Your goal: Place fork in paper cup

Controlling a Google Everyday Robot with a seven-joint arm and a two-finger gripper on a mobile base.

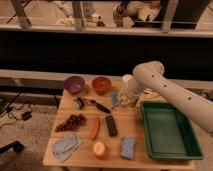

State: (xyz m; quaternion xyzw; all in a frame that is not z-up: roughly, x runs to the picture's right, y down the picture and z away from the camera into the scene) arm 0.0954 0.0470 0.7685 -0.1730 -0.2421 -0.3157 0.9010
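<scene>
The whitish paper cup [127, 79] stands at the back of the wooden table [82, 162], right of the orange bowl [101, 85], partly hidden by my white arm. My gripper [123, 100] hangs well above the table, just in front of that cup and right beside the blue-grey cup [115, 97]. A thin pale sliver at the gripper's tip [118, 104] looks like the fork. I cannot tell whether it is held.
A purple bowl [74, 84] stands at the back left. A small metal cup [78, 103], black-handled utensil [100, 106], grapes [72, 121], red pepper [95, 128], black bar [111, 125], peach [99, 149], blue sponge [127, 147] and blue cloth [66, 146] lie about. A green tray [167, 150] fills the right side.
</scene>
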